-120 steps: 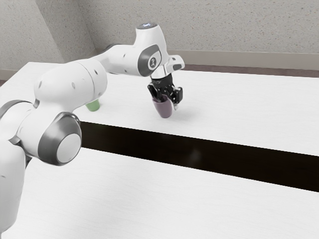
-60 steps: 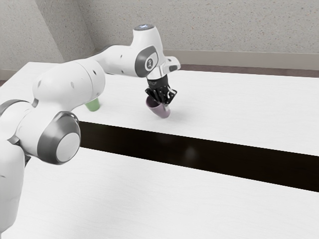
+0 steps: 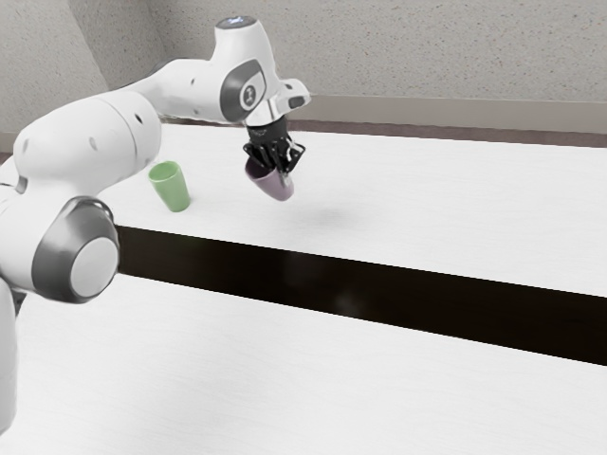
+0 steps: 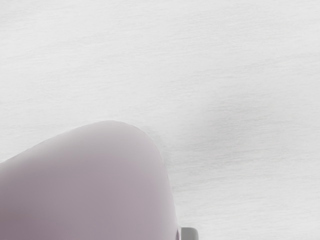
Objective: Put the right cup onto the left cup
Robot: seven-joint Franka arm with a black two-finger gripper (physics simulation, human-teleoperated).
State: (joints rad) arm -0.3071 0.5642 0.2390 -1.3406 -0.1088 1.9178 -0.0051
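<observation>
The black gripper (image 3: 283,171) hides part of the purple cup's rim (image 3: 249,169). Just beside that cup, the wrist view's edge crops a grey piece (image 4: 189,234); well apart from it, the exterior view's left edge cuts off the white arm (image 3: 81,147).

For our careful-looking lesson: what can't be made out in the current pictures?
Exterior view: part of the mouth of the purple cup, behind the gripper.
Exterior view: the floor of the green cup, hidden by its wall.
Exterior view: the base of the arm, cut off at left.
Wrist view: the purple cup's remainder, past the left and lower edges.
</observation>
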